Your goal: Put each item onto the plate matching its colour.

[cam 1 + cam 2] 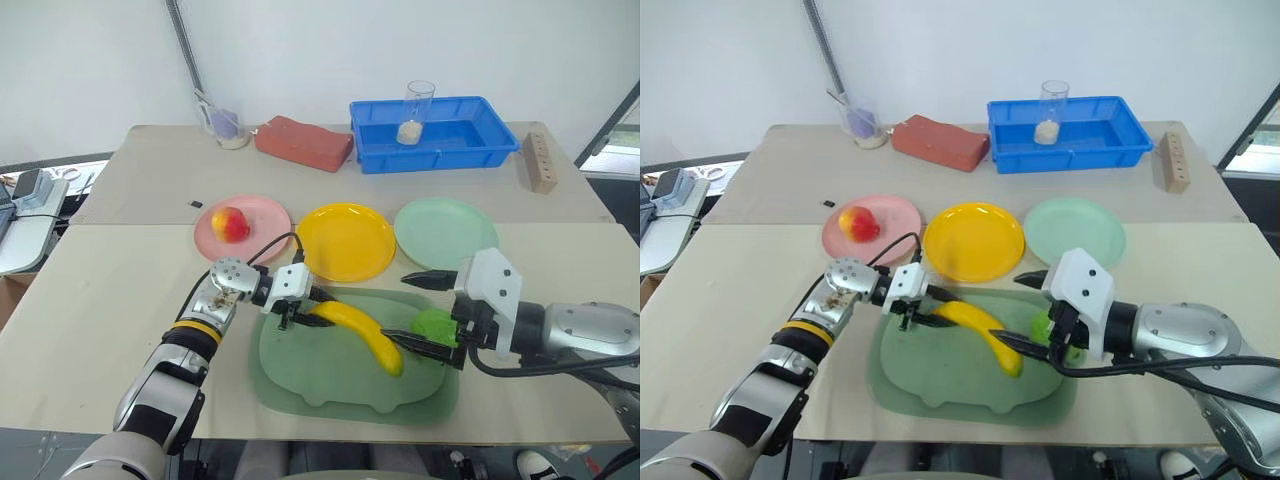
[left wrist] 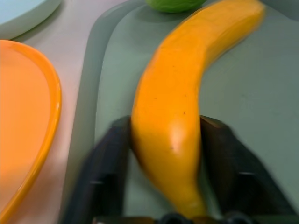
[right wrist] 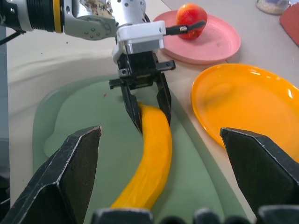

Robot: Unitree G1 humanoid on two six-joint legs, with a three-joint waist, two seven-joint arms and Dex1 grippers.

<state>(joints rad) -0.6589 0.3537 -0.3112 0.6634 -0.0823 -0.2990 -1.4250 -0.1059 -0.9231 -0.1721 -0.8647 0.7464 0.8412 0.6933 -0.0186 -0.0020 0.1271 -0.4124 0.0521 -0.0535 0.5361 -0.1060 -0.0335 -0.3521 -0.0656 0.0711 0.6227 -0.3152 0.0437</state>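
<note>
A curved yellow banana (image 1: 360, 335) lies on the dull green tray (image 1: 300, 375). My left gripper (image 1: 305, 308) is shut on the banana's far-left end, one black finger (image 2: 105, 158) pressed on each side. The bumpy green fruit (image 1: 432, 325) sits at the tray's right side, partly hidden behind my right gripper (image 1: 396, 308), which hovers open over the tray, holding nothing. The red-and-yellow apple (image 1: 230, 223) rests on the pink plate (image 1: 265, 215). The yellow plate (image 1: 347, 240) and the mint green plate (image 1: 445, 232) stand bare beyond the tray.
At the back of the table are a blue bin (image 1: 432, 132) holding a clear cup (image 1: 417, 112), a red brick-like block (image 1: 303, 142), a small cup (image 1: 228, 128) and a wooden block (image 1: 540, 162). The tray lies close to the table's front edge.
</note>
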